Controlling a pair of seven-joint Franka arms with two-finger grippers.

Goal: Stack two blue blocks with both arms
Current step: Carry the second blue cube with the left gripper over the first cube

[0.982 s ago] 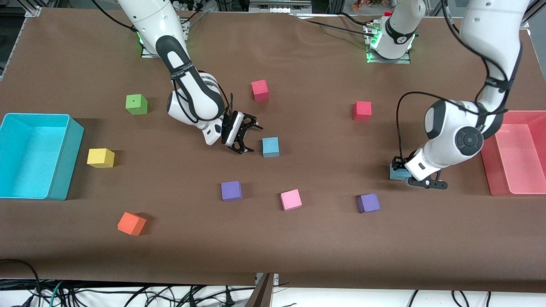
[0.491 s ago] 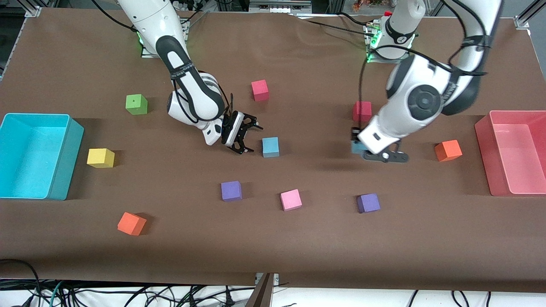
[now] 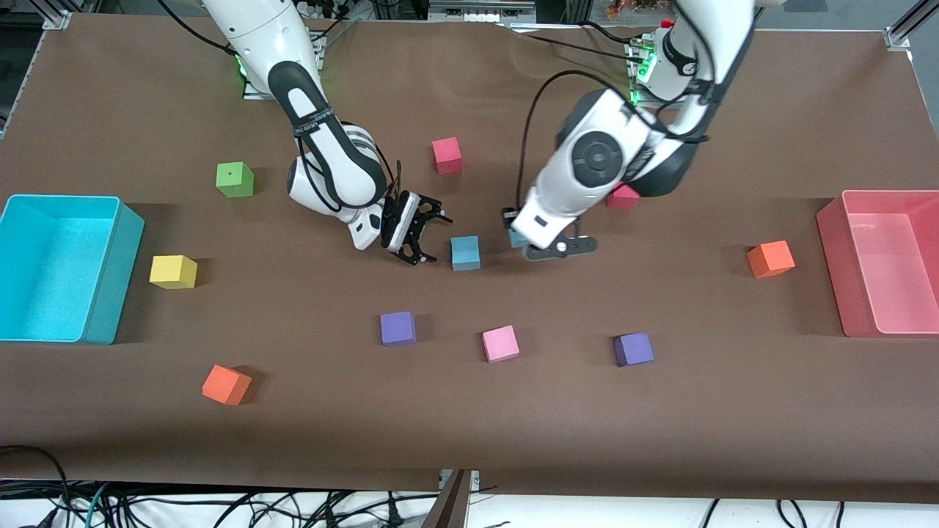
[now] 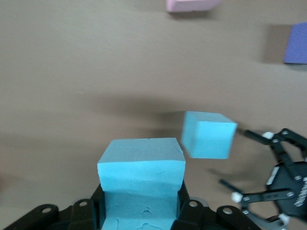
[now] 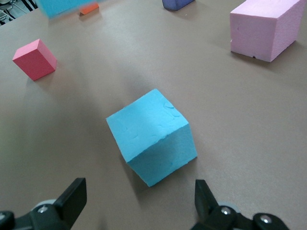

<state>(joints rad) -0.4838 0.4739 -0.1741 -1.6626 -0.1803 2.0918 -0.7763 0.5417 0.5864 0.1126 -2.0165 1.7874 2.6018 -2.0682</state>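
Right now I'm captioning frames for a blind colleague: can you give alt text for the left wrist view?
The left gripper is shut on a blue block above the brown table. A second blue block sits on the table beside the open right gripper, with a pink cube and a purple cube at the picture's edge.

surface [image 3: 733, 411]: brown sheet, carries everything below
cyan bin [image 3: 110, 323]: at 9 o'clock, by the right arm's end
pink bin [image 3: 855, 293]: at 3 o'clock, by the left arm's end
green cube [image 3: 235, 179]: at 10 o'clock
yellow cube [image 3: 173, 271]: just beside the cyan bin
orange cubes: one [image 3: 227, 384] at 7 o'clock, one [image 3: 770, 258] near the pink bin
red cubes: one [image 3: 447, 155] at 12 o'clock, one [image 3: 625, 198] partly hidden
purple cubes [image 3: 398, 328], [image 3: 633, 349]: at 6 o'clock, the pink cube [image 3: 500, 343] between them
cables [image 3: 220, 506]: along the lower edge
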